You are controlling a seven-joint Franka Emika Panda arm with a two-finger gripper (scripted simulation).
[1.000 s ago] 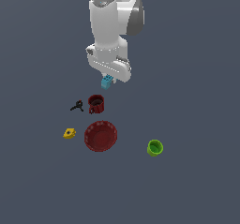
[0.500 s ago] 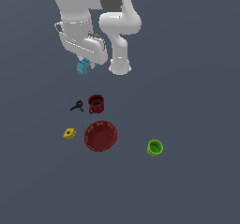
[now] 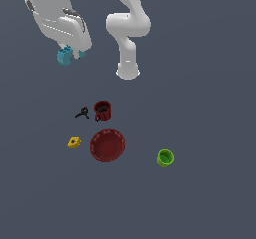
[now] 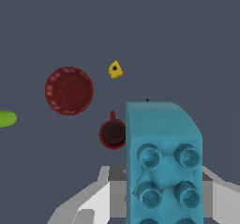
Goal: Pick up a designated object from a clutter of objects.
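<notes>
High above the clutter, tilted claw (image 3: 71, 57) clamped on the cyan brick (image 3: 64, 57).

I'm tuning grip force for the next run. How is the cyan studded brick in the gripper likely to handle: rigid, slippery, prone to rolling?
The cyan brick looks like a rigid moulded block, so it probably won't deform. Its flat sides should give the gripper a stable hold, though the smooth faces might slip. Being boxy with studs, it is unlikely to roll if set down.

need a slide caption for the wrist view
Gripper holds the studded cyan brick high above the dark red mug, red bowl and yellow block.
</notes>
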